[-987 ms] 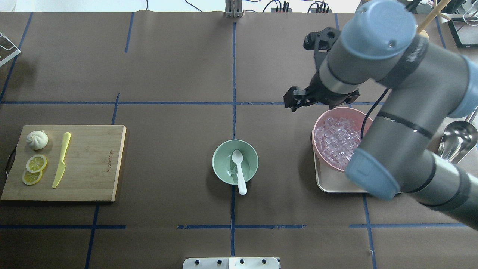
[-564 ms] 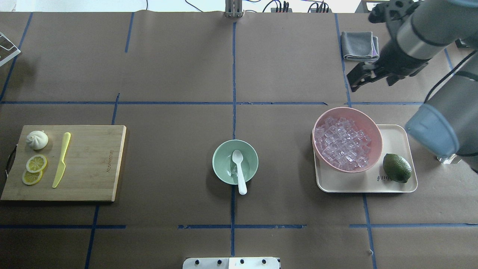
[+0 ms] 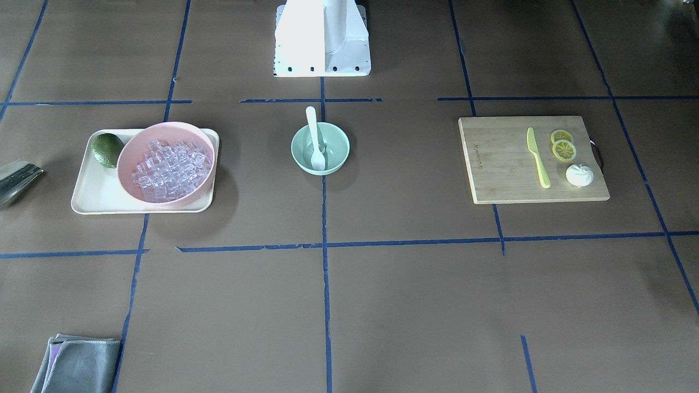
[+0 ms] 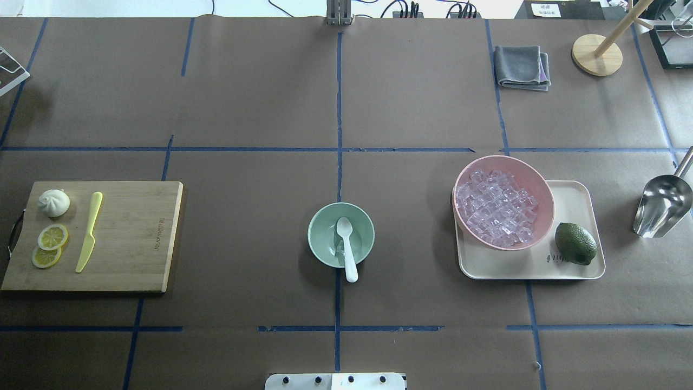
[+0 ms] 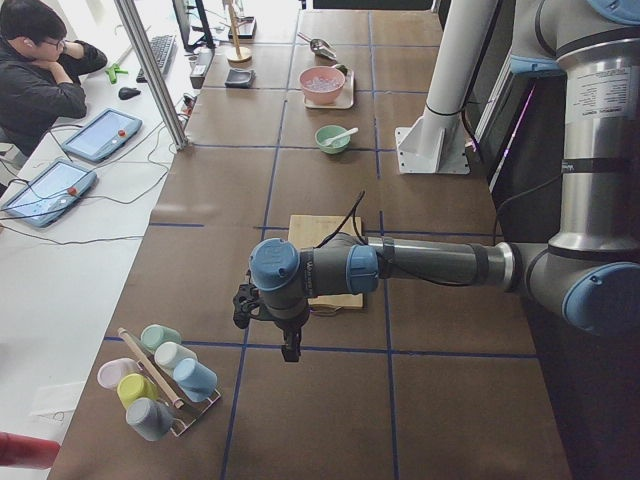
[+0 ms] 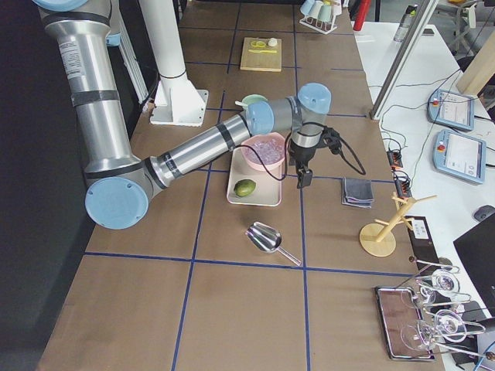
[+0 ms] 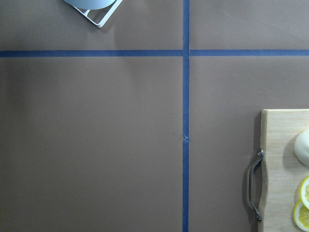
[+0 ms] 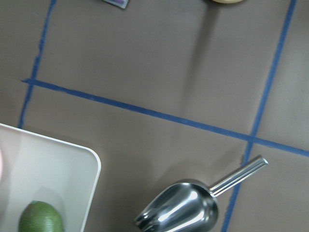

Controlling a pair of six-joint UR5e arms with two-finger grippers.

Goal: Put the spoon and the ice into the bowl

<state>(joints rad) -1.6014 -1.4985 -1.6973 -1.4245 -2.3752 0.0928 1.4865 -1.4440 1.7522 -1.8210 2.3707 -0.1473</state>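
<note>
The mint-green bowl (image 4: 325, 225) stands at the table's middle, also in the front view (image 3: 337, 147). The white spoon (image 4: 347, 246) lies in it, scoop inside and handle over the rim on my side, also in the front view (image 3: 314, 136). A clear ice cube (image 4: 339, 248) lies in the bowl beside the spoon. More ice (image 4: 495, 206) fills the pink bowl (image 4: 544, 189). My left gripper (image 5: 291, 352) hangs past the cutting board, far from the bowl. My right gripper (image 6: 302, 182) hangs well to the right of the pink bowl. Both are open.
The pink bowl and a lime (image 4: 575, 244) sit on a cream tray (image 4: 574, 189). A steel scoop (image 4: 663, 205) lies to its right. A grey cloth (image 4: 522, 66) and wooden stand (image 4: 596, 54) are at the back right. A cutting board (image 4: 135, 238) holds a yellow-green knife (image 4: 89, 232), lemon slices and a bun.
My right arm has swung away to the right and out of the overhead view, uncovering the tray, lime, scoop and cloth. The bowl, spoon and ice have not moved.
</note>
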